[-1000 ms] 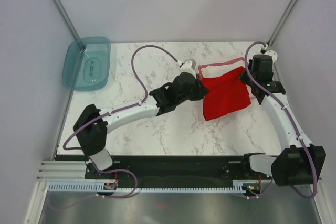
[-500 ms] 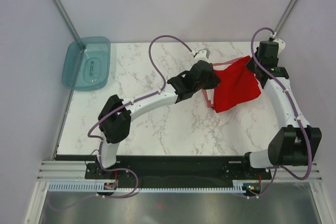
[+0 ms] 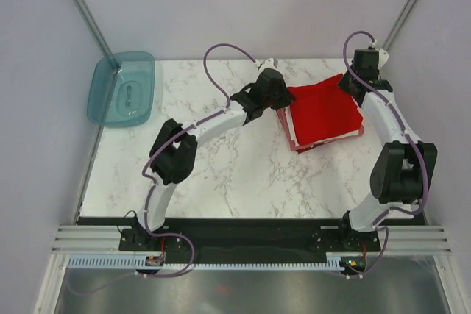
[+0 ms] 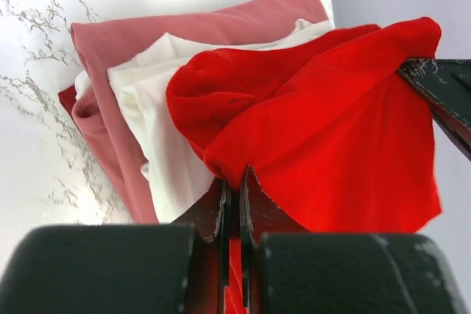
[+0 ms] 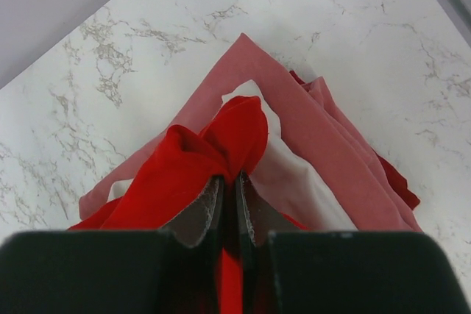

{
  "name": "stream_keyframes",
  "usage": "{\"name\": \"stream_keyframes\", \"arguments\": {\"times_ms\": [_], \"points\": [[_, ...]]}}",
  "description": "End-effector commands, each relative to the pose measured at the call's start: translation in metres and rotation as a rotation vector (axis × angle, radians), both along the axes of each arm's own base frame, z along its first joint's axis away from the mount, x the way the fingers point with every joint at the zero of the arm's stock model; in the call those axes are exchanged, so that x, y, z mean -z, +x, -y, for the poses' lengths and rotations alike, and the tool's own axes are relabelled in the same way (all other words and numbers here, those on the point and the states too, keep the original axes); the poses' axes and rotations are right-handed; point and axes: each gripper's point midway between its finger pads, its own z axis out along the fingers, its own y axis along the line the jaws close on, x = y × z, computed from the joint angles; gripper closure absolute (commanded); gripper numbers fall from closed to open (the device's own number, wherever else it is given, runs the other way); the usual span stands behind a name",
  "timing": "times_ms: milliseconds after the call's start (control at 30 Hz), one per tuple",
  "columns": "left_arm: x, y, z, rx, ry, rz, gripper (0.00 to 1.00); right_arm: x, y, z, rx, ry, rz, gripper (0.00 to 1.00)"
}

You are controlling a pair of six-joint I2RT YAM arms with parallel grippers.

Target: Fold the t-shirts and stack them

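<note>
The white t-shirt (image 4: 158, 130) lies folded with the pinkish-red t-shirt (image 4: 184, 23) folded beneath it — two seemingly done. The bright red t-shirt (image 3: 324, 112) is stretched above the white one, the left gripper (image 4: 234, 182) and right gripper (image 5: 228, 182) each pinched tight on a red edge; lowering, releasing and tidying seem left.

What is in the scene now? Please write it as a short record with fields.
left pincer: shut on a bunched edge of the bright red t-shirt
right pincer: shut on another bunched edge of it
stack: white t-shirt lies on the pinkish-red t-shirt; the red one is held over both
table: marble pattern
teal tub: far left corner, apart from the shirts
</note>
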Motion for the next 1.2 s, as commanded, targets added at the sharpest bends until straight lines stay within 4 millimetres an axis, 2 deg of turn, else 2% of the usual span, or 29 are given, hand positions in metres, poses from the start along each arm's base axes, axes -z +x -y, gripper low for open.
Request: {"name": "stream_keyframes", "arguments": {"times_ms": [0,33,67,100,133,167,200,233,267,333,500,567,633,667,700,733,767,800,833,867,900,933,967,1000,1033,1067,1100,1133,1167], "points": [[0.005,0.019,0.012,0.006,-0.060,-0.007,0.95,-0.012,0.035,0.008,0.034,0.013,0.086,0.97],[0.011,0.020,0.013,0.012,-0.061,-0.015,0.93,-0.004,0.038,0.011,0.045,0.015,0.070,0.93],[0.011,0.024,0.017,0.018,-0.074,-0.011,0.74,0.002,0.041,0.014,0.056,0.020,0.063,0.63],[0.028,0.026,0.021,0.040,-0.061,-0.029,0.48,0.009,0.046,0.020,0.077,0.017,0.052,0.38],[0.031,0.028,0.022,0.039,-0.056,-0.033,0.48,0.010,0.047,0.024,0.086,0.019,0.049,0.38],[0.028,0.031,0.023,0.039,-0.060,-0.024,0.25,0.010,0.048,0.026,0.086,0.020,0.050,0.33],[0.028,0.032,0.023,0.040,-0.057,-0.019,0.22,0.002,0.049,0.029,0.088,0.015,0.064,0.31],[0.023,0.033,0.022,0.042,-0.057,-0.009,0.13,-0.006,0.048,0.031,0.093,0.002,0.074,0.27],[0.017,0.032,0.021,0.046,-0.057,0.003,0.11,-0.012,0.046,0.032,0.097,-0.006,0.077,0.26],[0.005,0.032,0.015,0.043,-0.041,0.038,0.11,-0.038,0.038,0.036,0.109,-0.033,0.117,0.24],[-0.041,0.020,-0.007,0.025,-0.039,0.107,0.11,-0.085,0.012,0.030,0.102,-0.050,0.212,0.23],[-0.048,0.012,-0.010,0.041,-0.040,0.109,0.11,-0.103,0.015,0.002,-0.030,0.039,0.305,0.26],[-0.061,0.000,-0.008,0.081,-0.063,0.113,0.15,-0.107,0.007,-0.019,-0.117,0.119,0.346,0.31],[-0.059,-0.007,-0.005,0.107,-0.067,0.102,0.17,-0.114,0.006,-0.039,-0.195,0.203,0.379,0.37],[-0.063,-0.016,0.000,0.129,-0.077,0.101,0.17,-0.106,0.001,-0.045,-0.216,0.245,0.370,0.42],[-0.063,-0.022,0.004,0.149,-0.082,0.097,0.17,-0.101,0.000,-0.050,-0.228,0.280,0.364,0.51],[-0.061,-0.032,0.011,0.171,-0.087,0.095,0.17,-0.104,-0.002,-0.061,-0.268,0.346,0.386,0.53],[-0.061,-0.038,0.016,0.187,-0.092,0.094,0.17,-0.083,-0.007,-0.063,-0.270,0.388,0.359,0.56],[-0.061,-0.045,0.022,0.215,-0.101,0.093,0.18,-0.074,-0.009,-0.065,-0.273,0.430,0.356,0.62],[-0.058,-0.054,0.030,0.238,-0.105,0.087,0.19,-0.079,-0.008,-0.074,-0.323,0.509,0.401,0.64],[-0.055,-0.059,0.036,0.259,-0.111,0.078,0.19,-0.052,-0.013,-0.067,-0.298,0.570,0.370,0.67],[-0.051,-0.063,0.040,0.271,-0.114,0.071,0.21,-0.056,-0.010,-0.067,-0.330,0.602,0.426,0.72],[-0.049,-0.070,0.047,0.296,-0.120,0.069,0.21,-0.027,-0.015,-0.063,-0.310,0.704,0.382,0.75],[-0.046,-0.071,0.051,0.304,-0.118,0.064,0.22,-0.019,-0.015,-0.061,-0.315,0.734,0.389,0.76],[-0.032,-0.070,0.056,0.307,-0.106,0.051,0.23,-0.018,-0.011,-0.056,-0.323,0.738,0.428,0.78],[-0.025,-0.070,0.060,0.314,-0.098,0.045,0.23,0.011,-0.009,-0.048,-0.281,0.767,0.385,0.78],[-0.014,-0.069,0.062,0.318,-0.087,0.032,0.23,0.021,-0.006,-0.045,-0.269,0.783,0.374,0.79],[0.010,-0.066,0.066,0.314,-0.064,0.001,0.24,0.026,-0.002,-0.042,-0.270,0.785,0.391,0.79],[0.027,-0.062,0.066,0.293,-0.049,-0.033,0.24,0.053,0.000,-0.037,-0.237,0.809,0.356,0.80]]}}
